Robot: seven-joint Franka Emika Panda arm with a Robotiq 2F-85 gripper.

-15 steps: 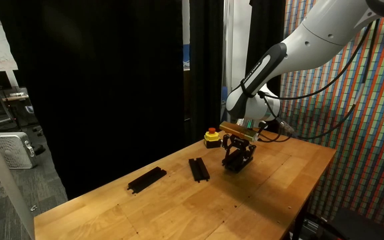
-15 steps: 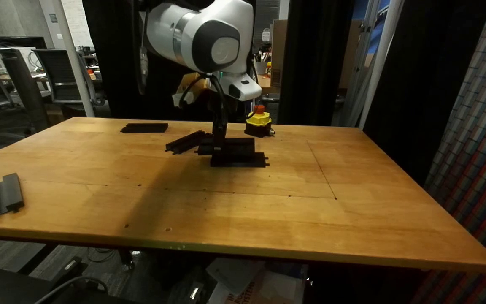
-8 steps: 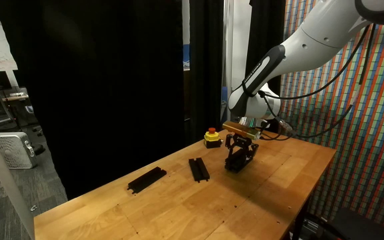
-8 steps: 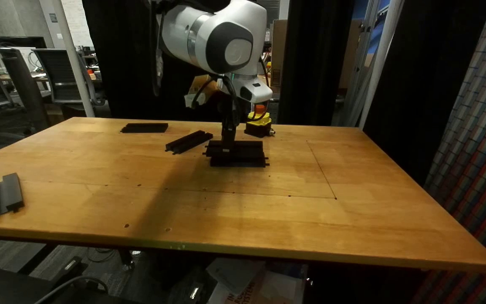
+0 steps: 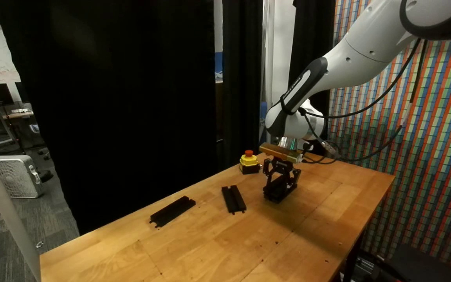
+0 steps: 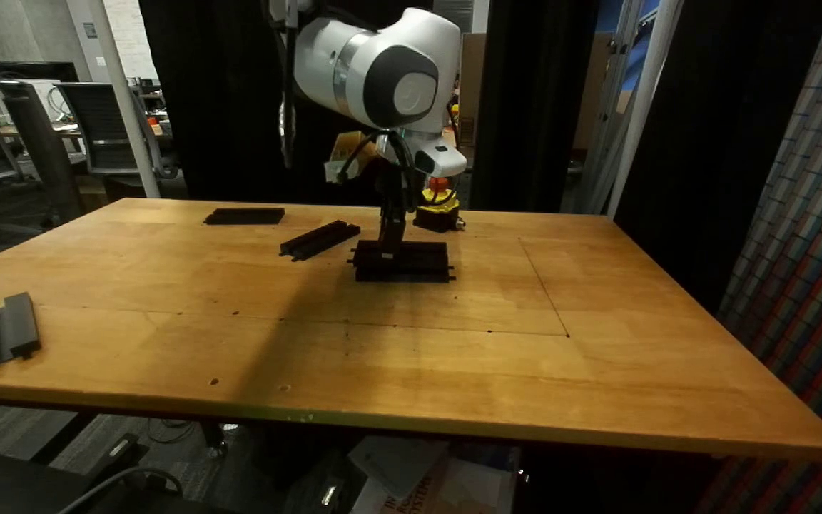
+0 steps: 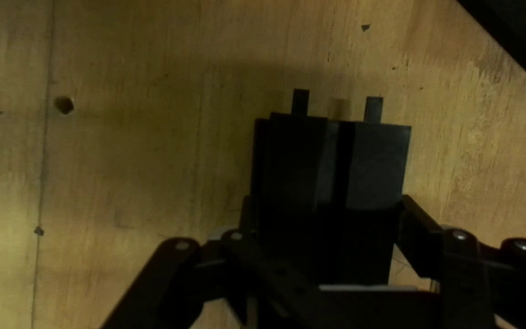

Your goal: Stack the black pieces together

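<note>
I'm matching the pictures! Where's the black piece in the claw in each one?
In an exterior view: black piece right of centre, below the middle.
In an exterior view: black piece near the middle.
Wrist view: black piece just right of centre.
Shared landmark: the claw, in all three.

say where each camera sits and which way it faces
In an exterior view: raised, seemingly off an end of the table, looking down along it, multicoloured backdrop at right; arm and hand show.
In an exterior view: raised, seemingly off a long edge, facing the black curtain; arm's end and hand show.
Wrist view: above the hand, facing down at a held black piece; the hand's fingers show.
Both exterior views share the table, two loose black pieces and the emergency button.
</note>
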